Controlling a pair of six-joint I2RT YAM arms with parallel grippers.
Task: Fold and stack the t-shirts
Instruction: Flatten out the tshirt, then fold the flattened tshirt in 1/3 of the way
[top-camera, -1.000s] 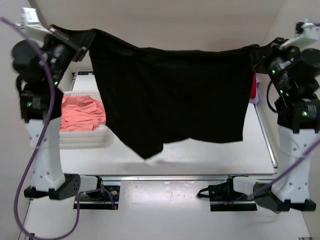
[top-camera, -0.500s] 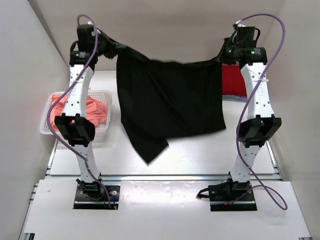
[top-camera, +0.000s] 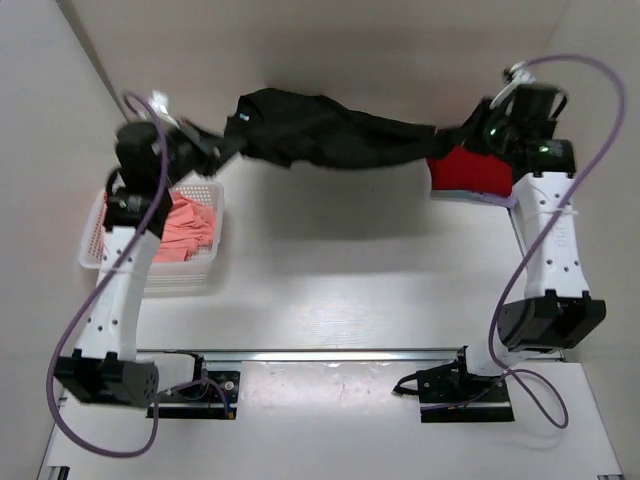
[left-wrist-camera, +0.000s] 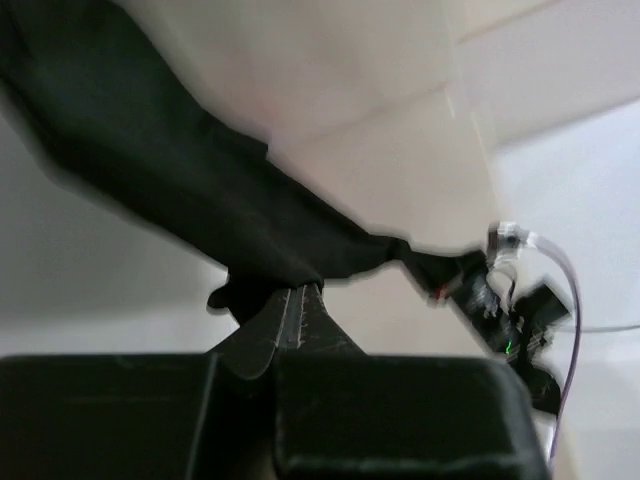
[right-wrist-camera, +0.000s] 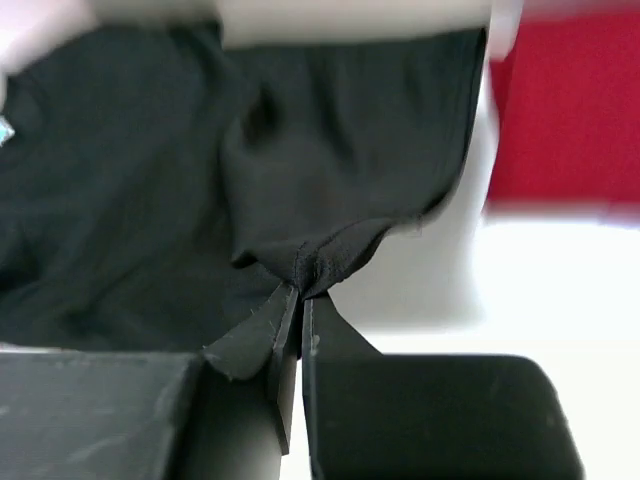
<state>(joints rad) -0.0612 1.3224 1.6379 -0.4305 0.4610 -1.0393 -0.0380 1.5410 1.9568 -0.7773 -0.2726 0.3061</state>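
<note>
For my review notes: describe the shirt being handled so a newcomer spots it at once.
At the far end of the table, the black t-shirt stretches as a bunched band, its ends pinched in the left gripper and the right gripper. The red t-shirt lies at right, the salmon-pink one in the basket; only this is held.

Both arms stretched far forward and apart, left gripper (left-wrist-camera: 298, 292) and right gripper (right-wrist-camera: 300, 288) pinched tight.

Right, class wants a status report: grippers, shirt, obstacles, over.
Both shut: left gripper and right gripper on black t-shirt. Shirt bunched, stretched between them, far side. Red t-shirt close by right gripper.
</note>
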